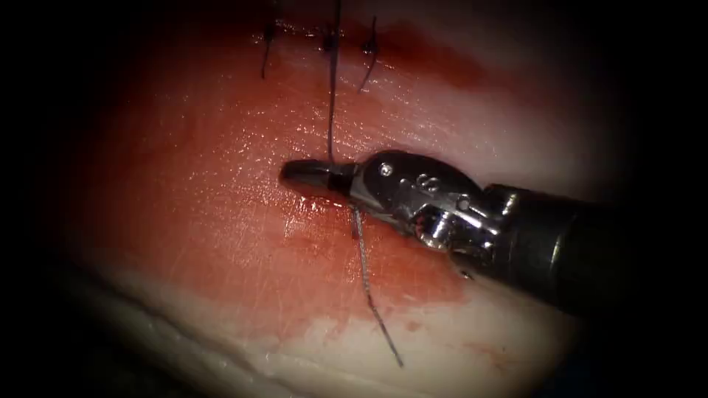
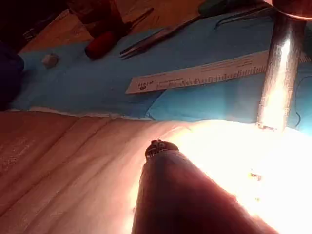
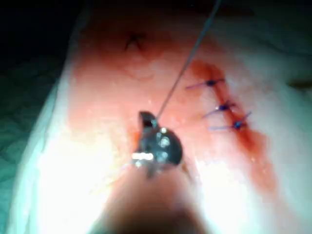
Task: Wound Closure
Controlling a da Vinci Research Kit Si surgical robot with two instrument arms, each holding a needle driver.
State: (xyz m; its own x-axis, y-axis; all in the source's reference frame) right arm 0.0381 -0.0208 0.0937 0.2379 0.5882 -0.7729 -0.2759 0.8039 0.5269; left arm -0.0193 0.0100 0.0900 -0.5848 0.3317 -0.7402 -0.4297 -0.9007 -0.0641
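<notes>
My right tool point(image 1: 306, 175) comes in from the right and lies low over the tissue point(image 1: 206, 221), its jaws shut on the thread point(image 1: 332, 96). From the jaws the thread runs taut up and out of view. A loose tail point(image 1: 372, 295) trails down toward the tissue's near edge. In the right wrist view the same tool point(image 3: 146, 120) holds the thread point(image 3: 185, 66) beside three stitches point(image 3: 224, 106). The left wrist view shows my left tool's shaft point(image 2: 180, 195) over pale tissue, its tip point(image 2: 157, 148) in view. I cannot tell where the needle is.
Red fluid point(image 1: 413, 273) pools under the right tool and around the cut point(image 1: 435, 63). Beyond the tissue lie a blue drape point(image 2: 97, 83), a ruler point(image 2: 204, 75), a red-handled instrument point(image 2: 102, 44) and forceps point(image 2: 156, 36). A shiny metal shaft point(image 2: 280, 73) stands over the tissue.
</notes>
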